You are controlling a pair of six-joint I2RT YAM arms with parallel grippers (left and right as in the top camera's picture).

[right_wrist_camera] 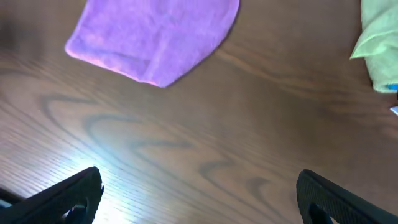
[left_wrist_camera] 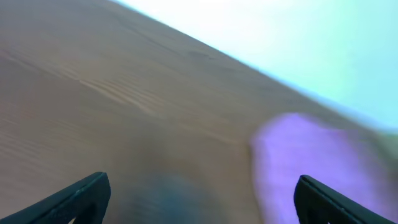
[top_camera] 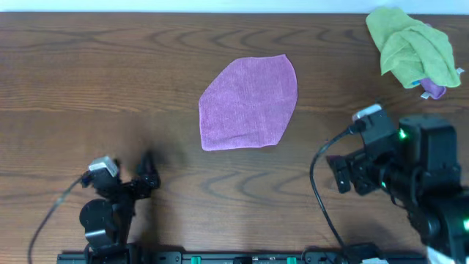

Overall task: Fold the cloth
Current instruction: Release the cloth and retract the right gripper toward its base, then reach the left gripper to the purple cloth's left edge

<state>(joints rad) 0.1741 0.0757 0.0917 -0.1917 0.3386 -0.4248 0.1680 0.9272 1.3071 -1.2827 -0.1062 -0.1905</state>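
Note:
The purple cloth lies flat on the wooden table, a little behind the middle, with a rounded, uneven outline. My left gripper is open near the front left, well short of the cloth's left corner. It holds nothing. The left wrist view is blurred and shows the cloth ahead to the right of the open left gripper. My right gripper is open and empty at the front right. In the right wrist view the cloth lies ahead to the left of the right gripper.
A crumpled lime-green cloth lies at the back right corner, with something small and purple under its edge. It also shows at the right edge of the right wrist view, as the green cloth. Bare wood lies between both grippers and the purple cloth.

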